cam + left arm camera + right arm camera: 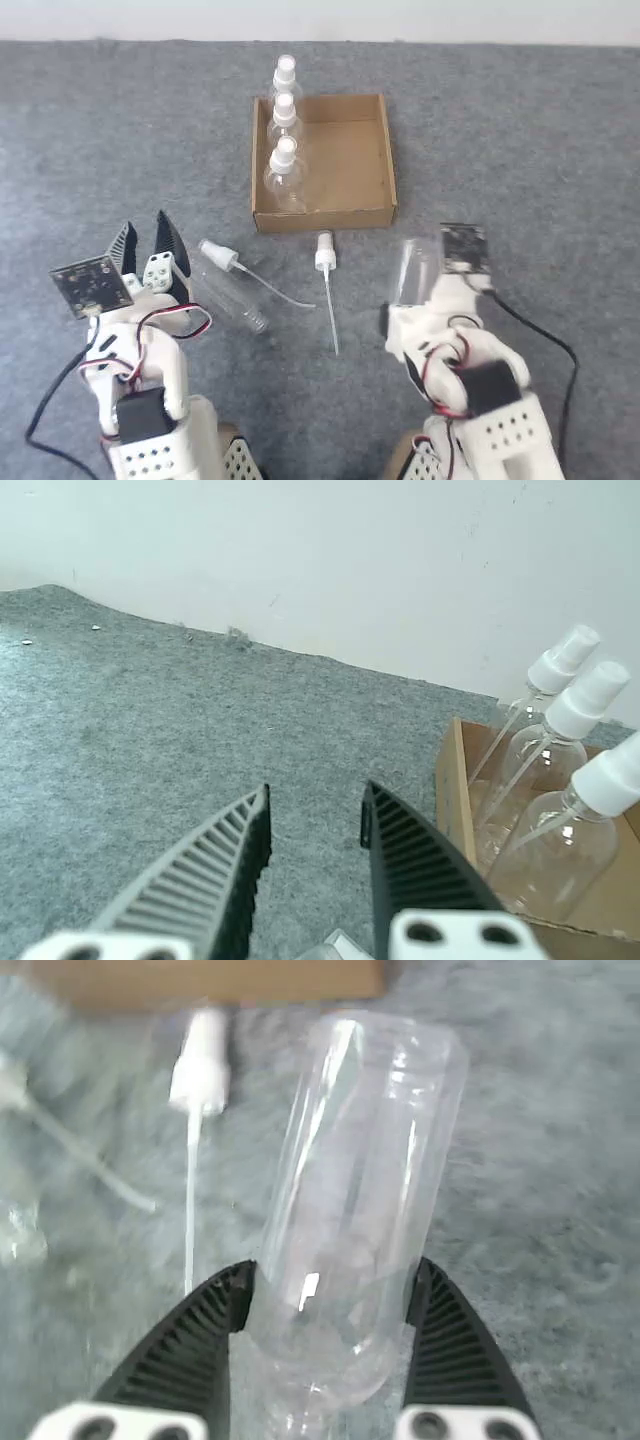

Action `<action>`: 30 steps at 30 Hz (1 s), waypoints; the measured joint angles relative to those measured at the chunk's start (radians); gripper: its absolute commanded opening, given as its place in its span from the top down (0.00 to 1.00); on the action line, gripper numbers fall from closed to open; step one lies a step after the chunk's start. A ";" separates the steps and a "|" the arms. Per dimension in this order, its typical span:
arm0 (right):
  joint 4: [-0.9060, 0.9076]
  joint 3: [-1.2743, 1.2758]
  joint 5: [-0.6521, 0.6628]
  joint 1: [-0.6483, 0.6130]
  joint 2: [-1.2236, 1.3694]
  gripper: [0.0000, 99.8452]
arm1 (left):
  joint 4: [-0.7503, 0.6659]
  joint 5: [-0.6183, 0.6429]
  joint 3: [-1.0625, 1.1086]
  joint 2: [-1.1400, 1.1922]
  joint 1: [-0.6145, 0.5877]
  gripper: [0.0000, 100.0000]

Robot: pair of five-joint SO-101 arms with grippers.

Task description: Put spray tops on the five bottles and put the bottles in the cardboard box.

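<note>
My right gripper (424,292) (332,1270) is shut on an uncapped clear bottle (414,268) (352,1180), held just in front of the cardboard box (372,160). Three capped bottles (284,170) (560,820) stand along the box's left wall. A loose spray top (325,256) (198,1060) lies on the carpet left of the held bottle, its tube pointing toward the arms. Another clear bottle (234,296) lies on its side farther left, with a second spray top (217,252) beside its upper end. My left gripper (146,228) (316,795) is open, left of that lying bottle, with nothing between its fingers.
Grey carpet (520,150) covers the table up to a white wall (330,550) behind the box. The right part of the box floor (345,165) is bare. Open carpet lies on both sides of the box.
</note>
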 measured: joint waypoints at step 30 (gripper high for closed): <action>-0.055 0.359 -0.446 0.321 -0.434 0.83 | 0.000 0.000 0.000 0.000 0.000 0.86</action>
